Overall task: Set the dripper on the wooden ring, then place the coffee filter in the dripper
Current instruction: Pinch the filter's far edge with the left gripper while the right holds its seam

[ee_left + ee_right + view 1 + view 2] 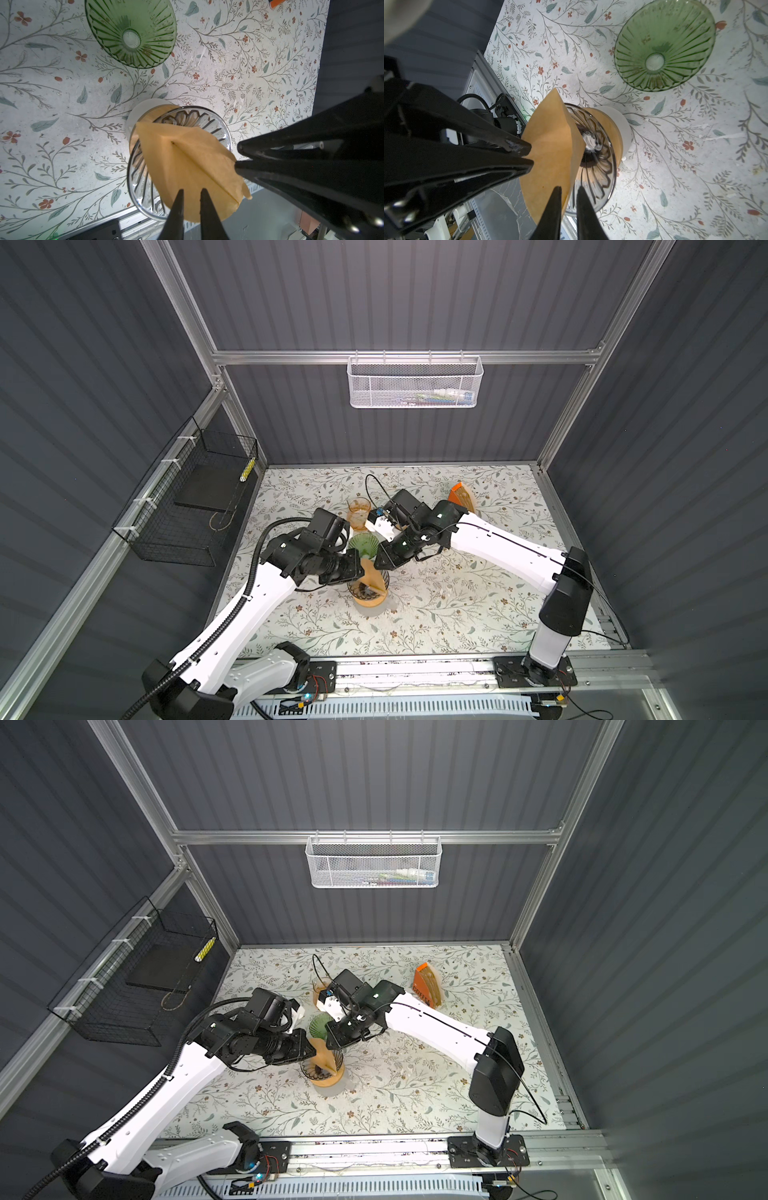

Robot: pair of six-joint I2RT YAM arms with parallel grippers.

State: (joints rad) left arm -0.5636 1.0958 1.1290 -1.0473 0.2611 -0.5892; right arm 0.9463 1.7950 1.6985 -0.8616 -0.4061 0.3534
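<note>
Floral tabletop (62,104), centre. You have left gripper (531,155) and right gripper (237,155) each part open at a separate edge of the brown paper filter (187,166), presumably to spread its cone open. It is tilted above the mouth of the clear glass dripper (199,116), not yet seated.

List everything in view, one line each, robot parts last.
clear dripper: one, clear glass on wooden collar, table middle
coffee filter: one, tan, over the clear dripper's mouth
green dripper: one, green glass, behind the clear dripper
amber glass: one, amber, farther back
filter packet: one, orange, table's right rear
mesh basket: one, white, on the back rail
wire basket: one, black, on the left wall
table cover: one, pale floral, under the drippers
left hand: one, black, part open at the coffee filter's edge
right hand: one, black, part open at the coffee filter's edge
</note>
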